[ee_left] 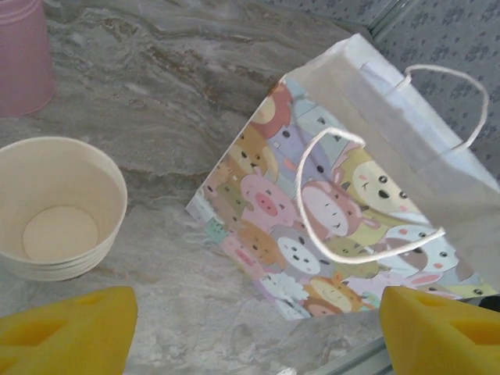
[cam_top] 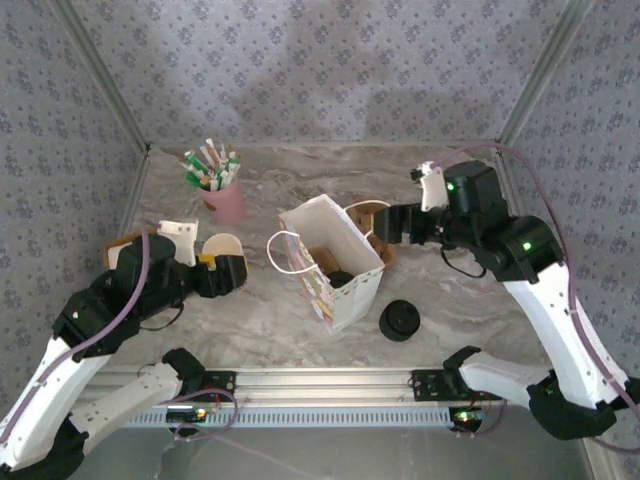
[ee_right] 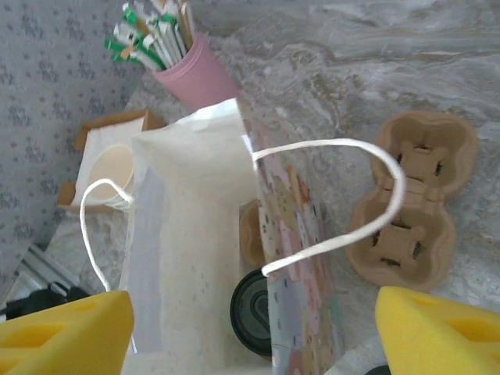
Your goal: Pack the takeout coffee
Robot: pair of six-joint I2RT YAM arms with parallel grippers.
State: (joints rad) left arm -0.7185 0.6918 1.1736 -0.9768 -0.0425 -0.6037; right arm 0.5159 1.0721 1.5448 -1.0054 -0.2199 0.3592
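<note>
A marbled grey-and-brown stone-look desk point(cam_top: 250, 320) fills the floor of a small enclosure. Three walls covered in grey-lilac paper with a small repeating floral print close it in: back wall point(cam_top: 320, 70), left wall point(cam_top: 50, 150) and right wall point(cam_top: 600, 120). Slanted aluminium posts point(cam_top: 100, 75) mark the back corners. A ribbed aluminium rail point(cam_top: 320, 380) runs along the near edge. The light is soft, with faint shadows on the back wall.

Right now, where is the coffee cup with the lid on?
The lidded cup sits inside the paper bag mid-table in the top view, left of the loose black lids.
</note>
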